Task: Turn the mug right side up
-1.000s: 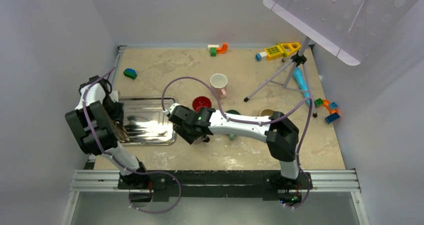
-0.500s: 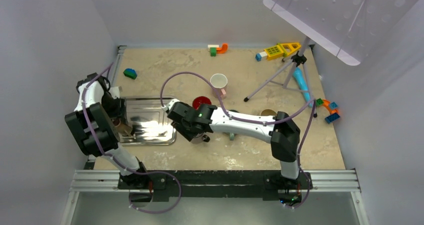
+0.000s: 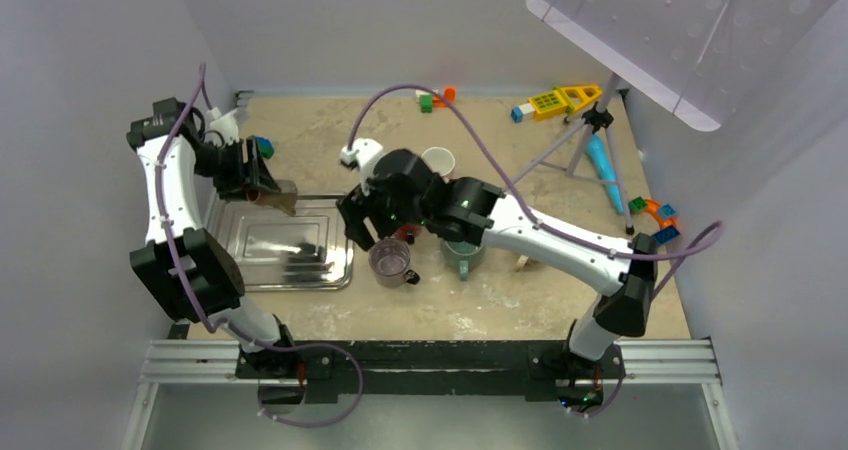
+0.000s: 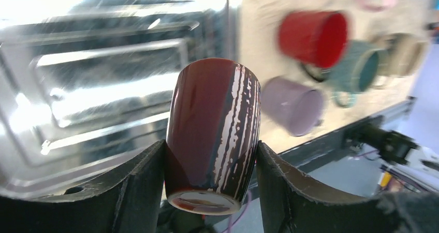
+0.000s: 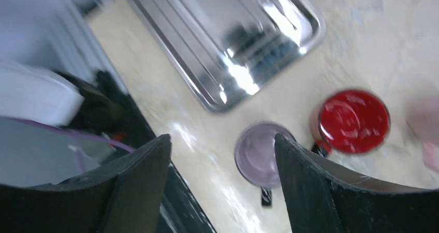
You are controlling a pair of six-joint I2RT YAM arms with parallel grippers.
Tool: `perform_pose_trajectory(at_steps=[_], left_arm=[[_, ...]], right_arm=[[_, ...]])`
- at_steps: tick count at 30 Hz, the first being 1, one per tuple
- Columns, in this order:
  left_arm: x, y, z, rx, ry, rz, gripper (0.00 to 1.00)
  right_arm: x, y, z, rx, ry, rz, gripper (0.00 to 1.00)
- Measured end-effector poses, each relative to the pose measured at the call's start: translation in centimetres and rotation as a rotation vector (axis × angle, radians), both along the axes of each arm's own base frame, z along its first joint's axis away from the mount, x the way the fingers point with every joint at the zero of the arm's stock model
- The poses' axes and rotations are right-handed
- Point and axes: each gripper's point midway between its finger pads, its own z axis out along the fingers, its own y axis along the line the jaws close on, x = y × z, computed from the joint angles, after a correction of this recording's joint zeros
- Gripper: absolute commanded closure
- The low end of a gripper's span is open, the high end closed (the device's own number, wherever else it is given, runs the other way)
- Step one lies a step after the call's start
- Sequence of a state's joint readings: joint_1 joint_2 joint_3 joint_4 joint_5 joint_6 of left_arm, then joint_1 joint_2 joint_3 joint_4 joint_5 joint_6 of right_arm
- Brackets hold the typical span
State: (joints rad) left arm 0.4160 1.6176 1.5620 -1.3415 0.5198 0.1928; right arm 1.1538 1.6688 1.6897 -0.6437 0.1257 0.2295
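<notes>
Not done yet imo. Biggest first: on the beige table (image 3: 330, 140) a shiny metal tray (image 3: 300, 270) sits left of centre. The left gripper (image 4: 211, 146) hangs over the tray's upper left corner w/ jaws pinching a brown mug (image 4: 212, 108) by its sides, clear of the surface. The end facing the wrist cam looks like the flat base, so the mouth prob points away toward the tray, meaning it needs flipping and setting down. The right gripper (image 5: 222, 137) is spread wide w/ nothing in it, mid frame above a purple mug (image 5: 257, 154). That one stands mouth up just beside the tray's lower right corner, so it looks sorted. Other stuff: a tripod (image 3: 560, 150) w/ a white board (image 3: 680, 30) upper right, well apart. A red mug (image 5: 353, 121), teal mug (image 3: 462, 255) and white mug (image 3: 437, 160) cluster right of the tray, so landing room there is tight; the tray looks like the easier spot tbh. Small toy blocks (image 3: 437, 97) sit along the top edge, no bother.
</notes>
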Motion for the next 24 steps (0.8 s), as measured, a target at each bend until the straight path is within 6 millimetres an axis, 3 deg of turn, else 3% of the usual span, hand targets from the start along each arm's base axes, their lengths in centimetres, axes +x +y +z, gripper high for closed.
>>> perform_pose_trajectory(at_steps=[2,3,5,8,12,16,21,23,24], left_arm=[[1.1,-1.9,3.4,-0.071,-0.089,-0.028,1.0],[1.7,-3.2,6.1,-0.114,-0.169,-0.053,1.0],[1.8,-4.7,8.3,-0.151,-0.232,-0.089,1.0],[0.9,-7.2,12.2,-0.233,-0.318,-0.137,1.0],[-0.9,-9.6,15.9,-0.332,-0.39,-0.178,1.0],[-2.2,-11.1,17.6,-0.379,-0.435,-0.221,1.0],[-3.4,-12.2,19.0,-0.422,-0.474,-0.256,1.0],[-3.6,-12.3,19.2,-0.428,-0.483,-0.262,1.0],[-3.6,-12.4,19.2,-0.431,-0.486,-0.265,1.0]], right_arm=[[1.2,0.7,3.0,0.167,0.035,0.015,0.23],[2.1,0.8,4.5,0.256,0.047,0.013,0.21],[3.8,0.6,7.2,0.412,0.063,0.009,0.2],[6.3,0.6,11.3,0.613,0.07,0.014,0.17],[6.5,2.1,14.6,0.792,0.114,0.098,0.13],[7.2,4.0,14.7,0.846,0.168,0.144,0.12],[7.7,5.6,12.0,0.834,0.264,0.153,0.16],[7.6,5.8,11.7,0.839,0.293,0.163,0.3],[7.4,5.8,11.8,0.847,0.298,0.171,0.47]])
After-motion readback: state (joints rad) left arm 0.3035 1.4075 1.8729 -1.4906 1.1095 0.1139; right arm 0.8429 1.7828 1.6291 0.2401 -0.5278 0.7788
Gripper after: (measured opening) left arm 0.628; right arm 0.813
